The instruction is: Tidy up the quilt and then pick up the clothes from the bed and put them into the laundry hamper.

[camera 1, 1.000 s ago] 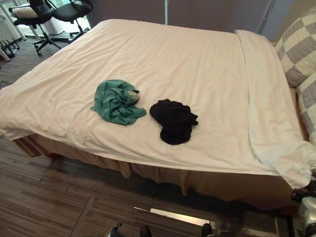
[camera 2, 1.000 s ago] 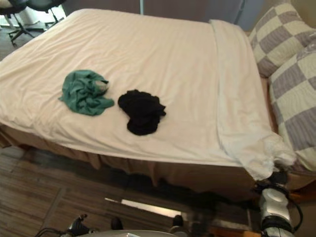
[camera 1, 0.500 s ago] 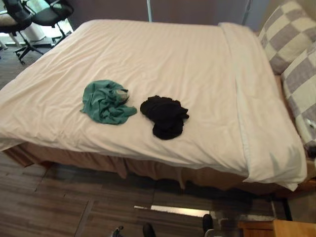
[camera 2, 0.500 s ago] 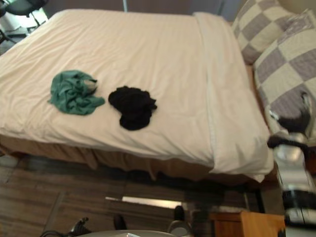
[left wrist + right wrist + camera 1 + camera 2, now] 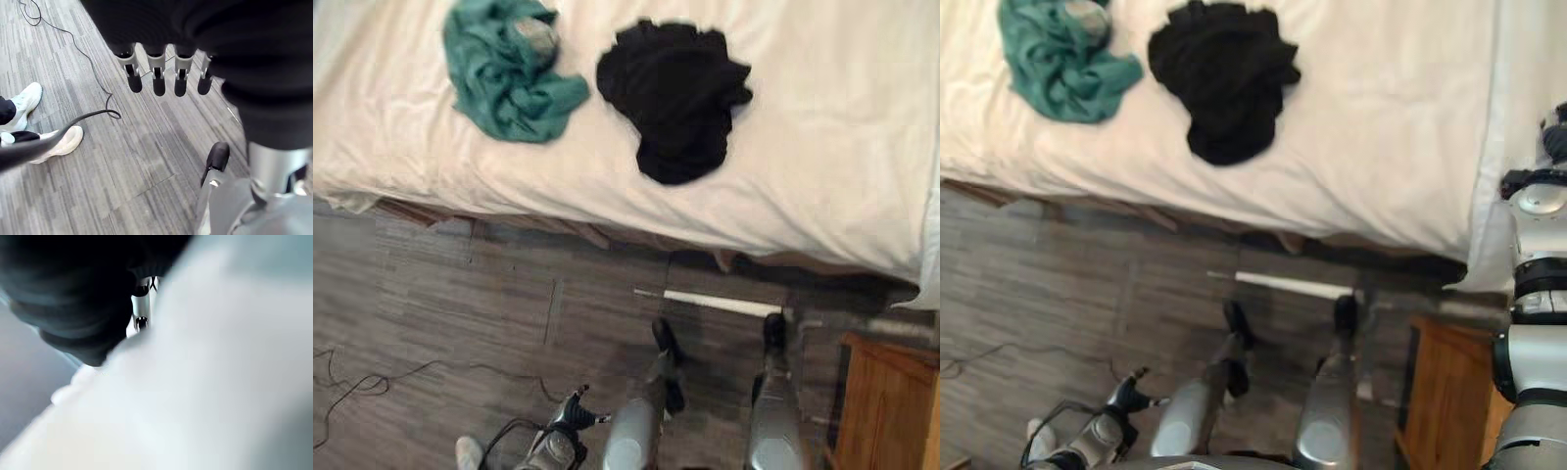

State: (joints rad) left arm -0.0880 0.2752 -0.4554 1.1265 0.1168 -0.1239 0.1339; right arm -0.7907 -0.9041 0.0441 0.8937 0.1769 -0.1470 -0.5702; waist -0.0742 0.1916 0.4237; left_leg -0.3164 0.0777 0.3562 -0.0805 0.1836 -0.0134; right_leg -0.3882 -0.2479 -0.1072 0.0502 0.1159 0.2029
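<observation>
The cream quilt lies flat over the bed. On it rest a crumpled green garment and, to its right, a crumpled black garment, a small gap apart, both near the bed's front edge. My left hand hangs low over the floor, far from the bed, fingers straight and holding nothing; it also shows as left hand. My right hand is up at the quilt's white folded band on the right. Pale cloth lies close against it and hides its fingers.
Grey wood-pattern floor runs along the bed's front. A wooden bedside cabinet stands at the lower right by the bed's corner. A person's white shoes are on the floor beside my left hand.
The camera has tipped down, so the bed's front edge and the floor now fill more of the view. Both garments lie as before on the quilt. My right hand stays at the quilt's right end.
</observation>
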